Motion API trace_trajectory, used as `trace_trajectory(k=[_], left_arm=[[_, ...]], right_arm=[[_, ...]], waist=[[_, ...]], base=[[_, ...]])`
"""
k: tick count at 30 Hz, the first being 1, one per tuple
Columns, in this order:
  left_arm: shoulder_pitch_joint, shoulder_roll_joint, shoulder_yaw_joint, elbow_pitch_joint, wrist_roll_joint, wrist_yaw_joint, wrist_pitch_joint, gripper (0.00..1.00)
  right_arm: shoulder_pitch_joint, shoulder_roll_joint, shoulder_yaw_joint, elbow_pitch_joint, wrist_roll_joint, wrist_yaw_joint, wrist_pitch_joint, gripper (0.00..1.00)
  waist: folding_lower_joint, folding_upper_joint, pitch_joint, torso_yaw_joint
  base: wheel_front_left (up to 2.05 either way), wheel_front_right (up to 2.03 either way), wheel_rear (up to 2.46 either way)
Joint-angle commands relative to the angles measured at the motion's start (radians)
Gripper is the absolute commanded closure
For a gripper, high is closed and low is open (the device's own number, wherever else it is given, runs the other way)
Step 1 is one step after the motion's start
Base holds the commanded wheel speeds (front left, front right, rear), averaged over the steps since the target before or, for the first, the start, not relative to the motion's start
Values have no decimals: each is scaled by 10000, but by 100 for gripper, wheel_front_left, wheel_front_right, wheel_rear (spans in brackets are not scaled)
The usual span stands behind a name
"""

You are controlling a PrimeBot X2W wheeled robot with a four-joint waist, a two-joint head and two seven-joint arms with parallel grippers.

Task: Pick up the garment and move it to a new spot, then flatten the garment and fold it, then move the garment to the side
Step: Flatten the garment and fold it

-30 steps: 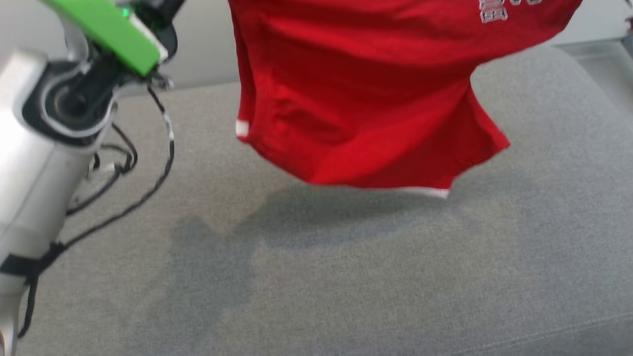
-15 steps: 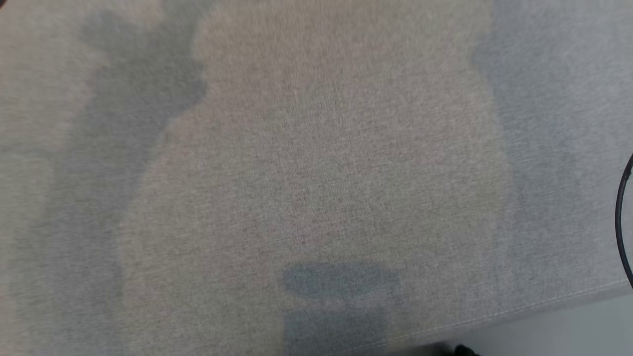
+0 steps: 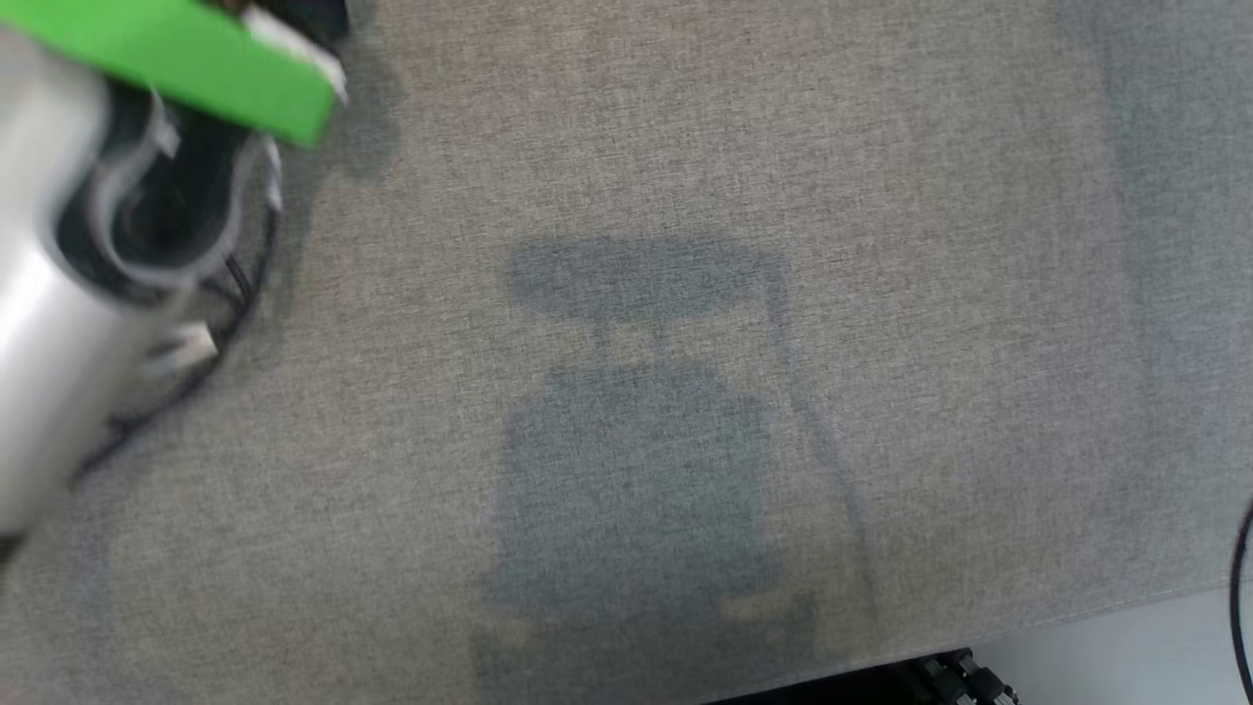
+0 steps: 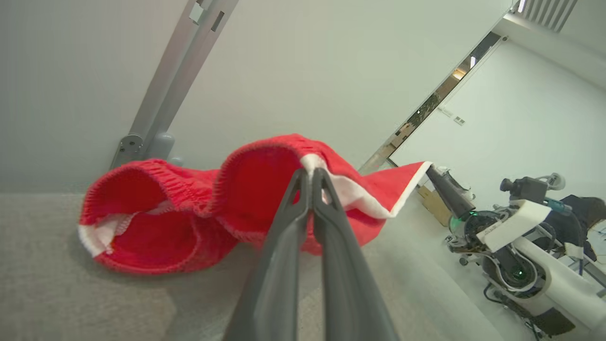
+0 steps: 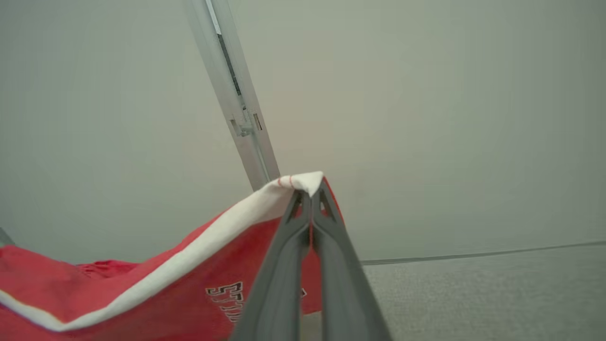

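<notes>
Looks lower from the head than a second ago, a camera shift, onto grey cushion. Clamps left gripper on the red garment at a white-edged hem, mid-frame; pinches right gripper on a white-banded corner, centre frame. Holds both corners apart, likely to spread the cloth for laying flat. Hangs below and left of each grip.

Pinched at one hem corner of the red knit garment by the left gripper; at the far corner, rightward in the left wrist view, by the right gripper. Slung between both, over the grey woven cushion. Behind the garment, a slanted silver metal rail. At the head view's upper left, above the cushion, the pale left forearm.
</notes>
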Motion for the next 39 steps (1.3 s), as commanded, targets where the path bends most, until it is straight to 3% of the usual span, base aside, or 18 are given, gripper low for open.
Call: trace_trajectory(k=[1,6,13,23,32,39], left_arm=[[898,28,47,-536,212,-33,-48,100],[3101,181,-458,-1514,871,-31,-44,100],[5753,5,-438,-1181,1762,-32,-49,100],[8338,-166,149,-1352,2323,-32,-50,100],[9963,-192,465,-2115,2622,-30,-50,100],[9736,-544,305,-2112,2203,-31,-50,100]], right_arm=[[914,-443,2,-360,-83,-3,-37,100],[3238,-1231,-15,-1121,-214,-3,-37,100],[6662,-1851,156,-1896,-680,-6,-38,100],[9666,-1526,-828,-2412,-973,-9,-38,100],[12135,-1452,-2039,-3745,-1464,-11,-38,100],[11977,-1529,-2442,-3838,-1762,-11,381,100]], waist=[[-3,0,-570,467],[-3,0,-1582,684],[-3,0,-3089,716],[-3,0,-4653,736],[-3,0,-5412,931],[-3,0,-5432,1143]], base=[[0,0,0],[0,0,0],[0,0,0],[0,0,0],[0,0,0],[0,0,0]])
